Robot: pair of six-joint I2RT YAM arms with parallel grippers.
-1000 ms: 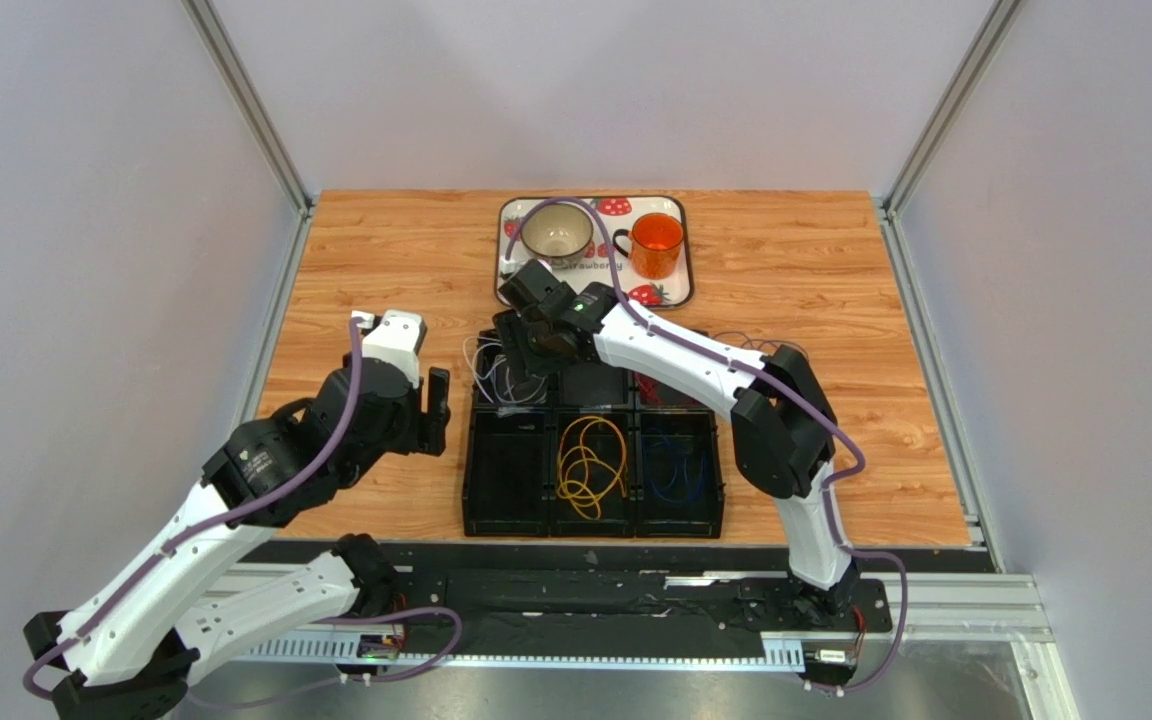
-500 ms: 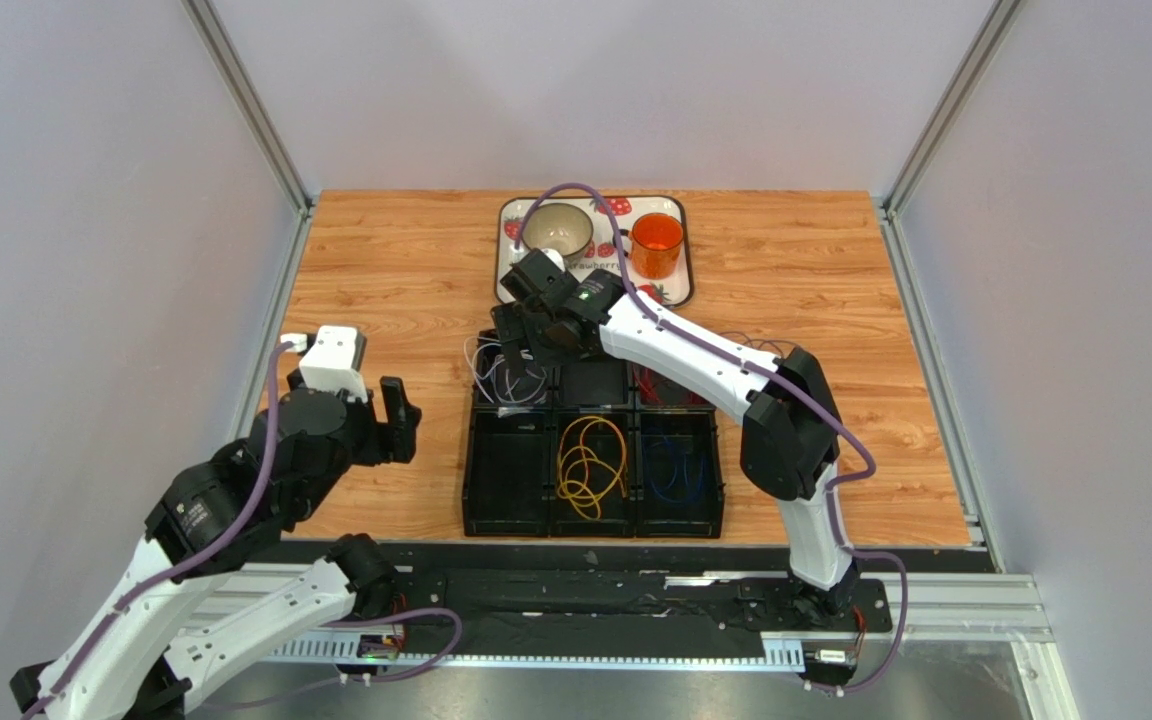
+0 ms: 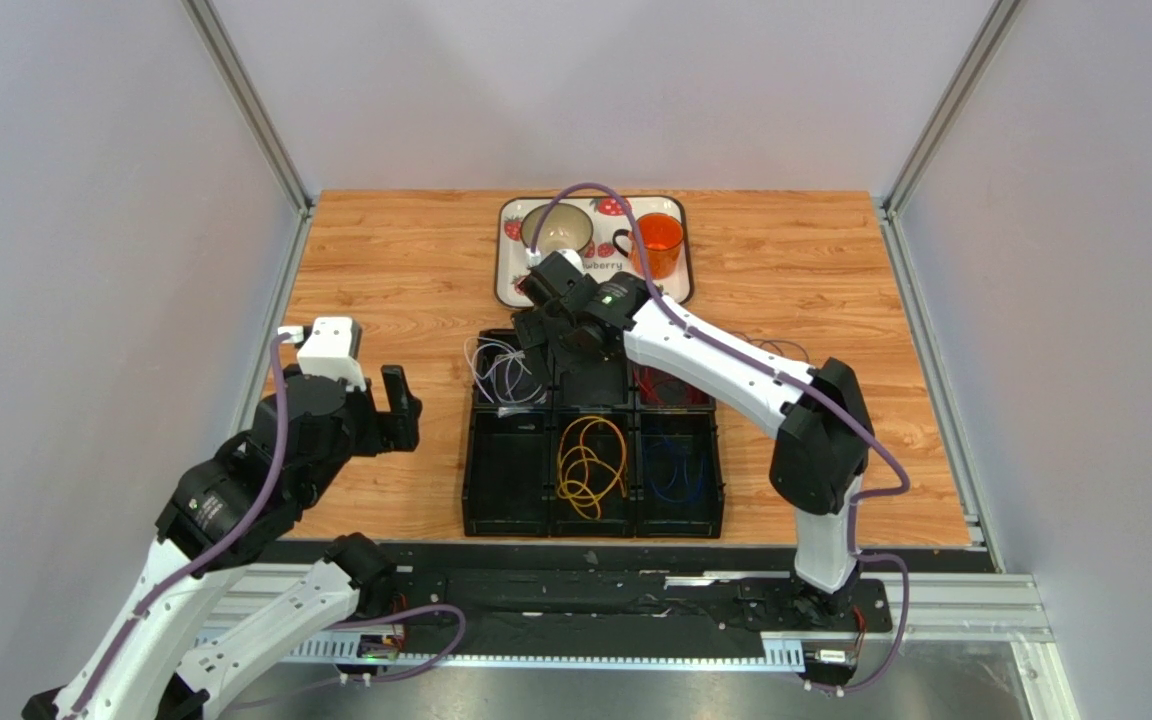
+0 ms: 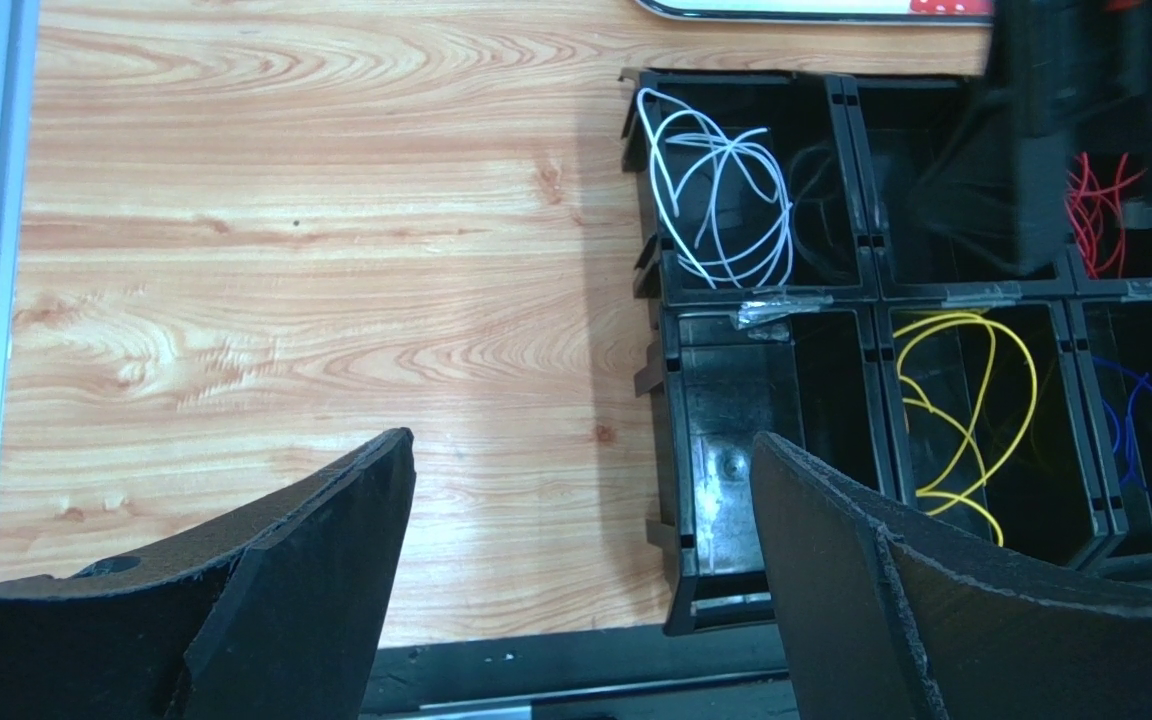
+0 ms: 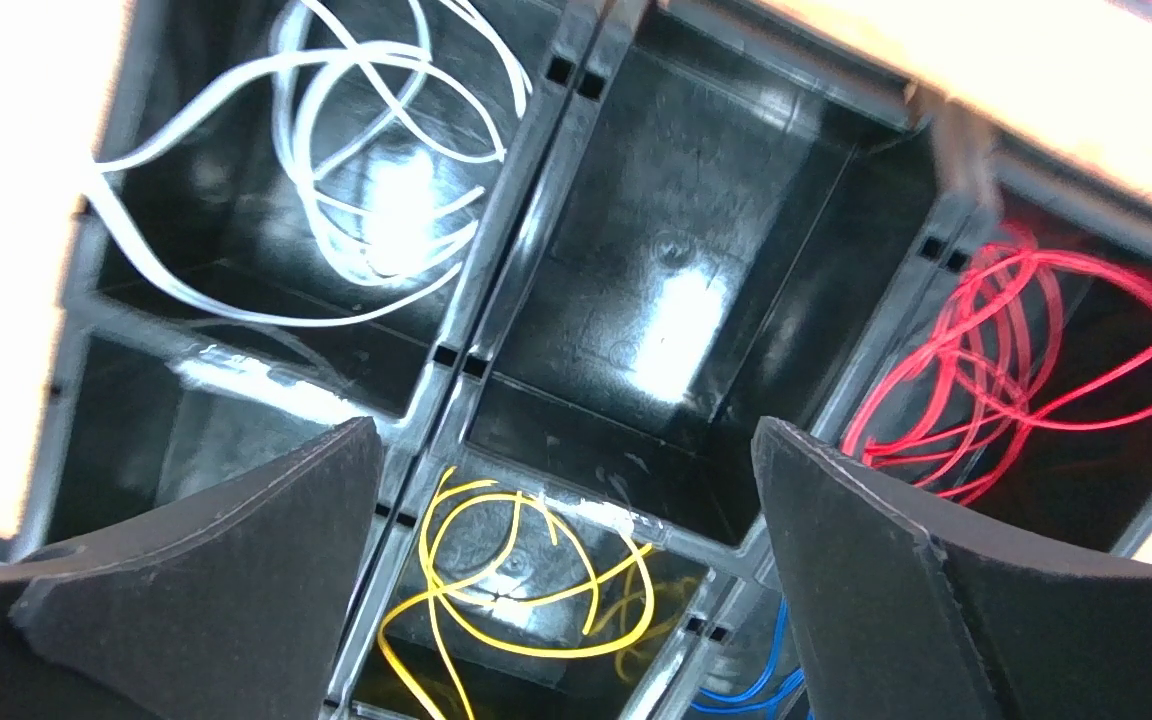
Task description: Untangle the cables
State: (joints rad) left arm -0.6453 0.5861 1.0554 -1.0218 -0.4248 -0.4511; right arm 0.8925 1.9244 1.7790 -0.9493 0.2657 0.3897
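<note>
A black six-compartment organizer (image 3: 467,450) holds the cables. The white-grey cable (image 3: 503,371) lies in the back-left bin, the red cable (image 3: 668,389) in the back-right, the yellow cable (image 3: 591,461) in the front-middle and the blue cable (image 3: 675,467) in the front-right. My right gripper (image 3: 558,339) hovers open and empty above the back-middle bin; its view shows the white cable (image 5: 357,180), red cable (image 5: 1018,360), yellow cable (image 5: 537,578) and blue cable (image 5: 755,693). My left gripper (image 3: 394,405) is open and empty over the table, left of the organizer (image 4: 657,375).
A strawberry-print tray (image 3: 683,267) at the back holds a bowl (image 3: 555,228) and an orange cup (image 3: 657,237). Grey walls enclose the wooden table on the left, right and back. The back-middle and front-left bins hold no cable.
My left arm has drawn back to the left, away from the organizer's left side. My right gripper has shifted slightly right and toward the back above the back bins.
</note>
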